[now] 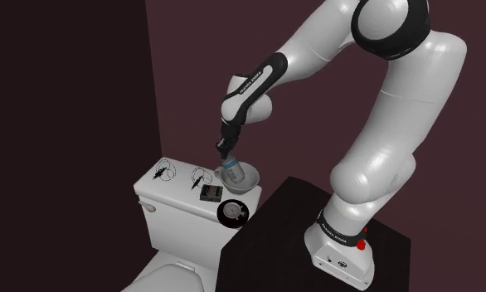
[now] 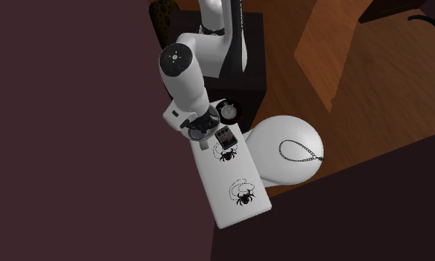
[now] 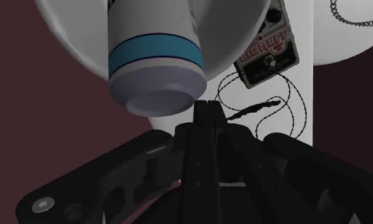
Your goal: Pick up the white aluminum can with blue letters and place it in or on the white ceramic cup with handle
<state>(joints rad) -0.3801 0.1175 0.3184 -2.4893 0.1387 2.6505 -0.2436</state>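
Can: the white can (image 1: 234,172) with a blue band leans inside the white cup (image 1: 248,186), its upper end sticking out above the rim.
Cup: it stands on the end of the toilet tank (image 1: 177,217) lid nearest the robot's stand, just beside a small dark pedal box (image 1: 210,193).
Wrist view: the can (image 3: 154,57) points its round end toward the camera, and the cup's white wall (image 3: 61,28) curves around behind it.
Hand: the hand (image 3: 204,107) is clenched on nothing; its two black fingers meet, and the can lies just to one side of them, not between them.
Hand position: in the shoulder view the hand (image 1: 225,155) hangs close above the can's raised end; whether it touches is too fine to tell.
Done: by the look of it, the can is already placed in the cup and no longer gripped.
Left: probably only to draw the hand up and away without knocking the leaning can.
Risk: the can rests tilted, so a brush from the fingers could tip it out.
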